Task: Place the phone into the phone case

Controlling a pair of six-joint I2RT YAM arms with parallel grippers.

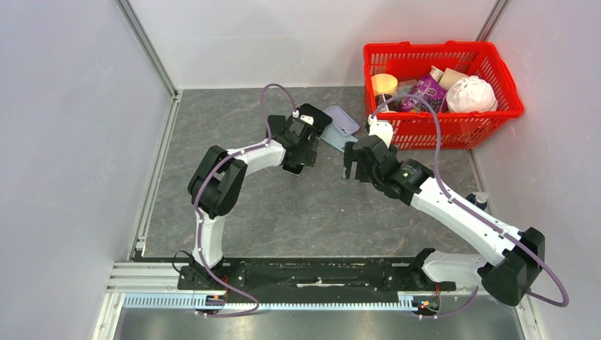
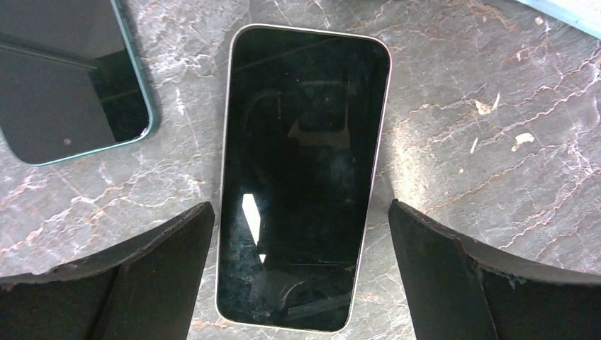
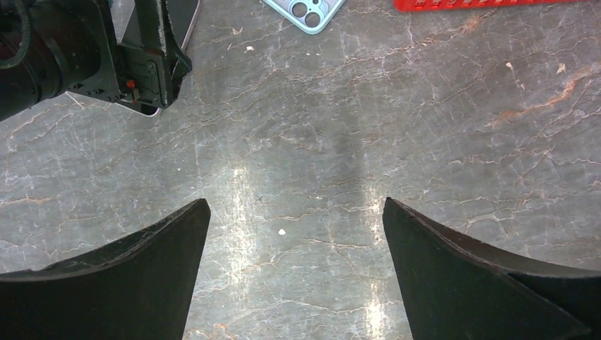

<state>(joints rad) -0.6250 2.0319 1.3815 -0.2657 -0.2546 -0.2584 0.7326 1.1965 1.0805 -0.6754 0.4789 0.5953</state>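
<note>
My left tool (image 2: 299,212) hangs with its fingers wide apart, holding nothing, right over the phone (image 2: 305,170). The phone lies flat, screen up, on the worktop (image 2: 496,177). Its long axis runs straight ahead from the wrist, so the fingers straddle its short width, one beside each long edge. As far as I can tell they are clear of it. That is the relation I care about: I judge that a straight drop and a squeeze across the width would take it, and this arm is plainly the nearer one. My right tool (image 3: 294,205) is likewise spread and empty, over the worktop to the right of the left one. A second phone (image 2: 64,85), dark with a teal edge, lies just beside the first. Further out, between the two arms, lies the pale blue case (image 3: 305,13), with a purple case (image 1: 342,119) just behind it.
</note>
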